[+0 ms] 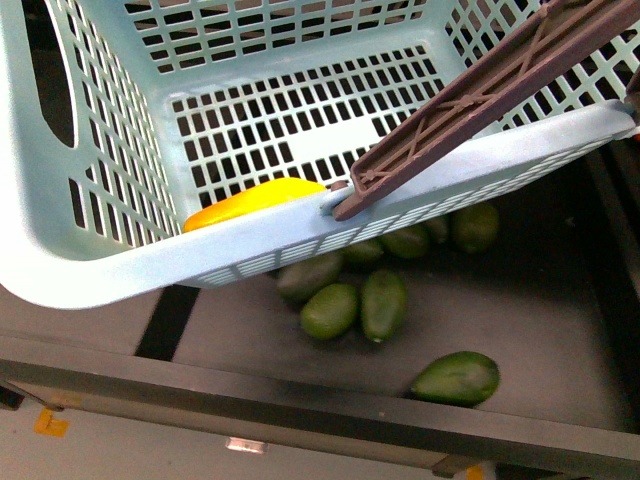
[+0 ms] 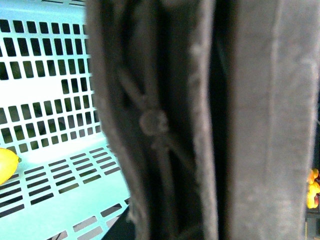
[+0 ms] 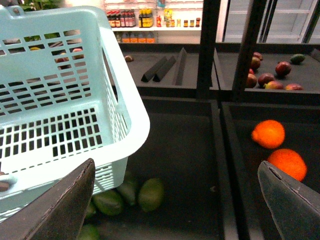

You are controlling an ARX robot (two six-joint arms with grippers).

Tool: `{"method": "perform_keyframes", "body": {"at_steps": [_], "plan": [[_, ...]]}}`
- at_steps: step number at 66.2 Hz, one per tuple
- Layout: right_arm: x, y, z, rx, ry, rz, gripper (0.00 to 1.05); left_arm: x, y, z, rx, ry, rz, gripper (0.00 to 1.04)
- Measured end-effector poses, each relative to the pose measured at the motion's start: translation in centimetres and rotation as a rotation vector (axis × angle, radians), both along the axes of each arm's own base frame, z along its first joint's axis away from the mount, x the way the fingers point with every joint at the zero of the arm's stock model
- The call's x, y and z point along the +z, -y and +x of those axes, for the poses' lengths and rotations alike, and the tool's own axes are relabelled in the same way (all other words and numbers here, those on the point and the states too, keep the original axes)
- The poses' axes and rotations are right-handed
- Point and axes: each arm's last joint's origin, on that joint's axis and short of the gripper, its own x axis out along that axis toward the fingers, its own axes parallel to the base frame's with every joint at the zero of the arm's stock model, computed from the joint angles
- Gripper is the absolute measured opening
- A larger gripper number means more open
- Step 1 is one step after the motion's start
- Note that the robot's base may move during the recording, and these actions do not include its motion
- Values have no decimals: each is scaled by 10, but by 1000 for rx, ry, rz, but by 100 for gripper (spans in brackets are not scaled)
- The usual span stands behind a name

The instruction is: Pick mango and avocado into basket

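The teal basket hangs tilted above the dark shelf tray, its brown handle slanting up to the right. The yellow mango lies inside it against the near wall; its tip shows in the left wrist view. Several green avocados lie in the tray below the basket, one apart. My left gripper is shut on the basket's handle, which fills the left wrist view. My right gripper is open and empty, beside the basket and above the avocados.
The tray's front lip runs across the bottom. Two oranges lie in the neighbouring tray, behind a divider. Red mangoes lie on a farther shelf. An upright post stands behind.
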Motion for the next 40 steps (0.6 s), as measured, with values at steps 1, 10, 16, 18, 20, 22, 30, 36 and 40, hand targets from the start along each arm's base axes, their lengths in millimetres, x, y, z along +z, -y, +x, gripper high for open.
{"method": "perform_keyframes", "body": {"at_steps": [1,10,16,18,20,22,30,36,40], "plan": [[0,0,0,0,0,0,96,0,0,0,-2,0,-1,13],[0,0,0,0,0,0,96,0,0,0,1,1,0,13],[0,0,0,1,0,0,96,0,0,0,0,0,0,13],[0,0,0,1,1,0,96,0,0,0,-3,-2,-3,13],[0,0,0,1,2,0,96,0,0,0,-4,-2,-4,13],[0,0,0,3,1,0,96,0,0,0,-4,-1,-2,13],[0,0,0,1,0,0,96,0,0,0,-2,-1,-2,13],[0,0,0,2,0,0,96,0,0,0,-2,0,-1,13],[0,0,0,3,0,0,96,0,-1,1,1,0,0,13]]}}
